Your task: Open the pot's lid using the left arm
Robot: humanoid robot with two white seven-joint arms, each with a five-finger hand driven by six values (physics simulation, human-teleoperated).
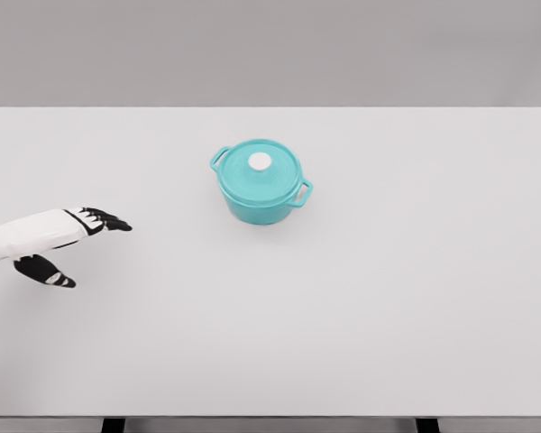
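A teal pot [260, 183] with two side handles stands a little behind the table's middle. Its teal lid [261, 170] sits on top and carries a round white knob [260, 161]. My left hand [83, 244] hovers over the table at the far left, well to the left of the pot and slightly nearer to me. Its black fingers [108, 221] stretch out toward the right and the thumb hangs below, with nothing held. The right arm does not show.
The white table [388, 298] fills most of the view, its front edge running along the bottom. Grey wall lies behind the far edge.
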